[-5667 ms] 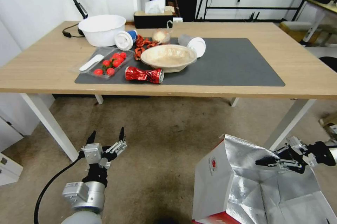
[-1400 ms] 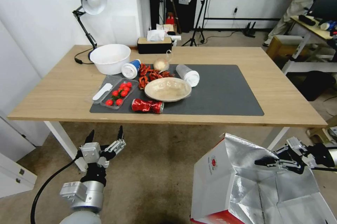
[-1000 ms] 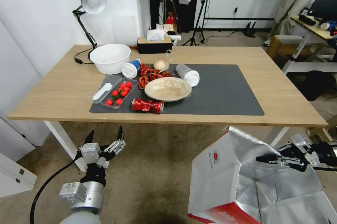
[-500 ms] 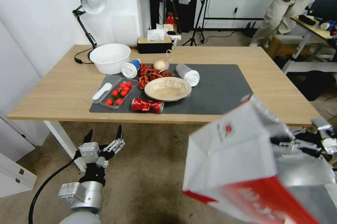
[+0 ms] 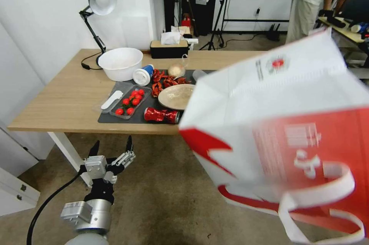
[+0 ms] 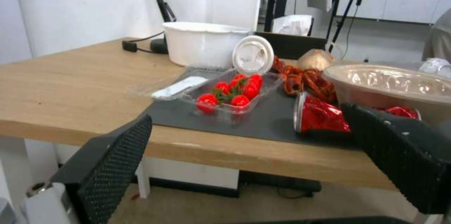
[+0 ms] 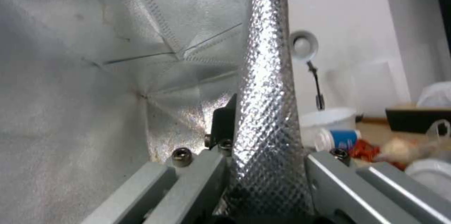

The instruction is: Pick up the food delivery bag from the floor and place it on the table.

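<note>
Food delivery bag (image 5: 292, 95) off the floor (image 5: 165, 195), foil wall clamped between the right gripper (image 7: 263, 167) jaws, hanging level with the tabletop (image 5: 57, 99) but not yet set down; left gripper (image 5: 109, 153) jaws spread, empty, low below its edge.

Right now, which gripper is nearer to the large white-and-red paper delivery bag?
Right. The right gripper is clamped on the large white-and-red paper delivery bag at its foil-lined wall; the left gripper hangs open, apart, low before the table's edge.
</note>
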`<state>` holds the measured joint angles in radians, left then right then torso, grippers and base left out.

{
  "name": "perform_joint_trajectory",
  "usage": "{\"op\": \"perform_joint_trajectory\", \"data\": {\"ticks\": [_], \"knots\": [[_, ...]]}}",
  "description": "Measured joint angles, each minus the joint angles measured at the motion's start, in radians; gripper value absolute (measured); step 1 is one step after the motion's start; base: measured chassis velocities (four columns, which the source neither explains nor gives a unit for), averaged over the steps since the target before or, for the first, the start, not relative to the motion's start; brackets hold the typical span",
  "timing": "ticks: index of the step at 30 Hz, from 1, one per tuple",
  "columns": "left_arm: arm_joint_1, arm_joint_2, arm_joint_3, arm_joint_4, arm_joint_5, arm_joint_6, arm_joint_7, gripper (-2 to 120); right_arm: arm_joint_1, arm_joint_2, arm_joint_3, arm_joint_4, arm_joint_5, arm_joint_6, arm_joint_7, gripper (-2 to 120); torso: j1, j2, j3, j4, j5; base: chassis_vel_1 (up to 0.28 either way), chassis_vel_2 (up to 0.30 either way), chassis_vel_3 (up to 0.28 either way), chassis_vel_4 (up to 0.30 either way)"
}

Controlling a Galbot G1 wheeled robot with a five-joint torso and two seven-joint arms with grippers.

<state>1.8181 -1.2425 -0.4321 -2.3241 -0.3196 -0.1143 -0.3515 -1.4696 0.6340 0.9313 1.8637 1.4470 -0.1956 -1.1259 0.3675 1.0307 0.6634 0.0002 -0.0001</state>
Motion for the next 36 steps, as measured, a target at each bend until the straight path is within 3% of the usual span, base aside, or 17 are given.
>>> {"op": "perform_joint_trajectory", "data": {"ticks": [15,22,27,30,35,36], "knots": [[0.019,-0.014,0.0,-0.013,0.02,-0.016,-0.005,100,0.01,0.042,-0.041,0.117,0.07,0.125,0.234,0,0.0,-0.001,0.0,-0.0001,0.0001,0.0,0.0,0.0,0.0],[0.02,-0.018,0.005,-0.013,0.027,-0.02,-0.007,100,0.026,0.058,-0.085,0.157,0.08,0.244,0.454,0,0.0,-0.001,0.0,0.0,0.0001,0.0,0.0,0.0,0.0],[0.021,-0.018,0.006,-0.012,0.031,-0.022,-0.007,100,0.035,0.061,-0.099,0.173,0.082,0.275,0.534,0,0.0,-0.001,0.0,0.0,0.0,0.0,0.0,0.0,0.0],[0.021,-0.019,0.008,-0.009,0.035,-0.023,-0.008,100,0.052,0.063,-0.117,0.186,0.069,0.312,0.654,0,0.0,-0.001,-0.001,0.0,0.0001,0.0,0.0,0.0,0.0],[0.021,-0.019,0.008,-0.007,0.036,-0.024,-0.01,100,0.063,0.065,-0.124,0.194,0.063,0.328,0.722,0,0.0,-0.001,0.0,-0.0001,0.0001,0.0,0.0,0.0,0.0],[0.021,-0.019,0.01,-0.005,0.038,-0.024,-0.01,100,0.078,0.065,-0.134,0.206,0.051,0.353,0.808,0,-0.001,-0.001,-0.001,-0.0001,0.0001,0.0,0.0,0.0,0.0]]}}
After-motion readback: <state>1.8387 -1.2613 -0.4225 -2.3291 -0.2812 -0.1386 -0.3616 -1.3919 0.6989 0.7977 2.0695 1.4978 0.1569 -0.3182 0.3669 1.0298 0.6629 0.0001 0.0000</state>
